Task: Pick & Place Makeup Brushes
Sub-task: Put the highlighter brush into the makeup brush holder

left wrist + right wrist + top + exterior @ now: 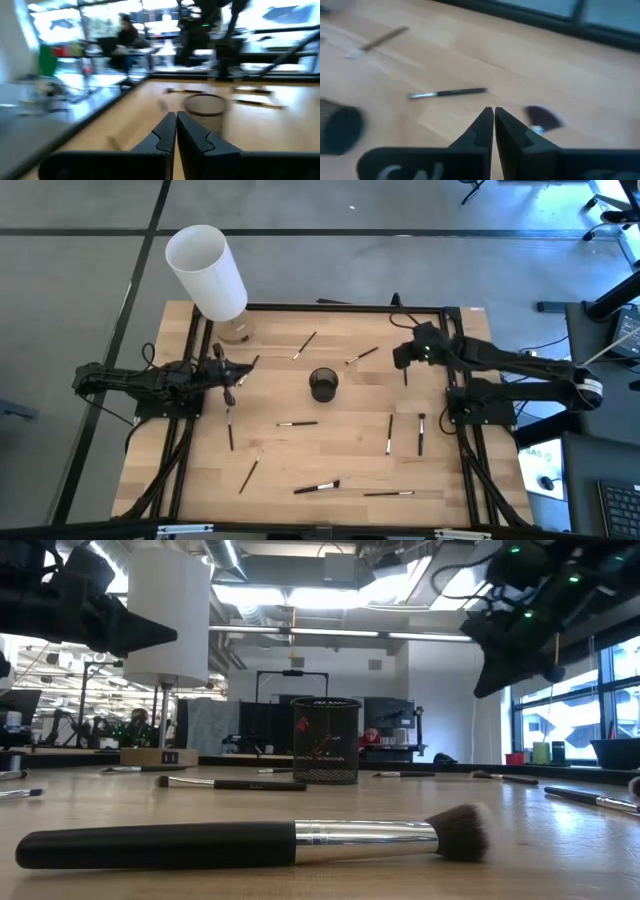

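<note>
Both fingers sets together | right fingers (494, 114) clamp nothing, brush (542, 117) lying below | left fingers (176, 120) clear of brushes (297, 423)

A grey floor (330, 205) crossed by dark seams is seen around the table; ceiling strip lights (345, 635) and windows (570, 700) at three o'clock are shown.

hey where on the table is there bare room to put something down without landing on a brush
Bare wood lies between the black cup and the left tool, and at the table's near left corner. Crowded: the brushes near the right tool, like one at, and the near edge, where a fluffy brush lies.
</note>
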Controlling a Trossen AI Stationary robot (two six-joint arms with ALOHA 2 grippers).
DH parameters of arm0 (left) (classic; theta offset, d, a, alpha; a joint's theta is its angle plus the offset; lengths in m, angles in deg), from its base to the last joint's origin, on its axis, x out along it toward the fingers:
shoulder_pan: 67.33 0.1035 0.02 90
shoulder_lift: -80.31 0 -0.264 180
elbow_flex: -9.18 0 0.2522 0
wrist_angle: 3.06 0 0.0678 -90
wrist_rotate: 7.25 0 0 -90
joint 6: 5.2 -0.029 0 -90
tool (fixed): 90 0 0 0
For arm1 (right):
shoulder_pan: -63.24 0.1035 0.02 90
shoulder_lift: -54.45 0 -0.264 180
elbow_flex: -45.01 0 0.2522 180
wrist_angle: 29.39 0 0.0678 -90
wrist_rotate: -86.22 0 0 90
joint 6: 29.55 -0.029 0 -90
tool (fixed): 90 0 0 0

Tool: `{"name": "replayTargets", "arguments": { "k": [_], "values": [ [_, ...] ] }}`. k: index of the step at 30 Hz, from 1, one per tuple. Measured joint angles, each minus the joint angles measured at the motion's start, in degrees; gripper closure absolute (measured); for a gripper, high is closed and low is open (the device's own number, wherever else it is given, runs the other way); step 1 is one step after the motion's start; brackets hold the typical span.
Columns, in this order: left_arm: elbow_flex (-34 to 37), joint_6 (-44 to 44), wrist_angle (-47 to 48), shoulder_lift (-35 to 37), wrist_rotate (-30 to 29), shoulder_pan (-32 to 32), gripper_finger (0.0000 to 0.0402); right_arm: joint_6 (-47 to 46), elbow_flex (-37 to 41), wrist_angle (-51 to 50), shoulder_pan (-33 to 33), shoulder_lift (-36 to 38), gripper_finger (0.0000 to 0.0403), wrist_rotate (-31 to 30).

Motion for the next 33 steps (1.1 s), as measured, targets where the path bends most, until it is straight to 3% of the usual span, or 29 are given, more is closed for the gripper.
{"name": "replayTargets", "arguments": {
  "k": [3,6,10,14,24,29,33],
  "values": [
    [0.0,-3.6,-0.4,0.0,-4.3,0.0,0.039,-1.0,-3.7,-6.7,-1.7,-4.7,0.0361,-1.0],
    [0.0,-14.2,-5.8,0.0,-8.6,0.0,0.0393,-1.4,-4.8,-9.0,-3.3,-8.4,0.0333,-0.9],
    [0.0,-23.1,-17.8,0.0,-17.7,0.0,0.0397,-5.2,-4.4,-9.2,-4.7,-12.9,0.0298,3.2],
    [0.0,-27.6,-23.8,0.0,-21.0,0.0,0.0397,-7.2,-4.4,-7.8,-6.0,-17.8,0.0283,6.9],
    [0.0,-26.2,-23.6,0.0,-29.7,0.0,0.0398,-5.5,-5.9,-4.8,-13.5,-28.6,0.0281,9.1],
    [0.0,-26.2,-23.6,0.0,-29.8,0.0,0.0398,-4.2,-6.2,-2.8,-14.9,-31.2,0.0281,14.2],
    [0.0,-26.2,-24.2,0.0,-29.8,0.0,0.0398,-4.1,-6.2,-1.9,-15.1,-32.9,0.0281,14.6]
  ]
}}
